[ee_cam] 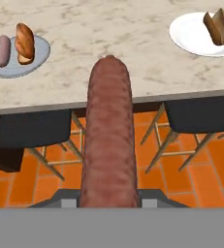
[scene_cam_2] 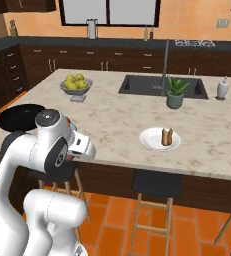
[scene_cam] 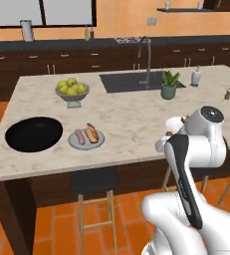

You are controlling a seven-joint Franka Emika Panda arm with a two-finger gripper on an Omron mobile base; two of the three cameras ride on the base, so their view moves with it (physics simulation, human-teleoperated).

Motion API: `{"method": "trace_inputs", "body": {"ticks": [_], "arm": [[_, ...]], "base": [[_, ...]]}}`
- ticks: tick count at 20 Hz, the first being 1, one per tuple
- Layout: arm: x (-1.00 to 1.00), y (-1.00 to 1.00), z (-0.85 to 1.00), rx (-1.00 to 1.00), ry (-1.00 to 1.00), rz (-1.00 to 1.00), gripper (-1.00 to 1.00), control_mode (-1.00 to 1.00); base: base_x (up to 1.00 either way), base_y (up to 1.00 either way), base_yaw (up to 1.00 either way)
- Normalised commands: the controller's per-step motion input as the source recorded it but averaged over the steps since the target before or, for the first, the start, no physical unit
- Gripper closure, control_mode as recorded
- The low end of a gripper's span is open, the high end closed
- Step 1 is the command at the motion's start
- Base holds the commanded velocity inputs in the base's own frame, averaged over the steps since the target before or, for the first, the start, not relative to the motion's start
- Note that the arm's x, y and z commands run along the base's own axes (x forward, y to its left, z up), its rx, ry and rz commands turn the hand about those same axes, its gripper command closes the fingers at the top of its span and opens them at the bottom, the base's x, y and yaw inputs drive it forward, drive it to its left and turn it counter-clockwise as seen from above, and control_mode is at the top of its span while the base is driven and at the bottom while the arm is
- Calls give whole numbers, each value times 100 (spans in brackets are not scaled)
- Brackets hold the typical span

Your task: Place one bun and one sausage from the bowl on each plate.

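Where the left base view looks over my shoulder, the black bowl [scene_cam: 34, 134] sits at the near left of the island counter [scene_cam: 126, 119], and just to its right the pale grey plate [scene_cam: 86, 139] carries a sausage and a bun [scene_cam: 91, 133] side by side. My own white arm covers most of the white plate [scene_cam: 174, 122], of which I see only an edge past my wrist. A grey footed bowl of apples [scene_cam: 72, 90] stands further back, and a potted plant [scene_cam: 169, 84] stands beside the sink [scene_cam: 136, 81]. My jaws are hidden behind my arm here.

From the right base view, the white plate [scene_cam_2: 160, 139] lies near the front edge of the counter with a bun [scene_cam_2: 167, 136] on it. The black bowl [scene_cam_2: 20, 116] shows at the far left behind my arm.

In the hand view, a long sausage [ee_cam: 109, 140] runs up from between my fingers; my gripper [ee_cam: 108, 202] is closed on its lower end, held out past the counter's front edge above the stools [ee_cam: 33, 128] and the orange tiled floor. The grey plate [ee_cam: 19, 55] with its sausage [ee_cam: 3, 51] and bun is at upper left, the white plate [ee_cam: 200, 36] with its bun at upper right.

No writing is readable anywhere.
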Motion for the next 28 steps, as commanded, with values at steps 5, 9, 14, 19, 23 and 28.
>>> {"method": "trace_inputs", "body": {"ticks": [5, 9, 14, 19, 23, 28], "arm": [[0, 0, 0, 0, 0, 0, 100, 100], [0, 0, 0, 0, 0, 0, 100, 100], [0, 0, 0, 0, 0, 0, 100, 100], [0, 0, 0, 0, 0, 0, 100, 100], [32, -9, -3, 1, 0, 0, 100, -100], [98, 0, -26, 1, 3, 5, 100, -100]], "base": [[27, -99, 0], [16, -66, 0], [52, -3, 0], [78, -5, 2], [32, -12, 0], [0, 0, 0]]}}
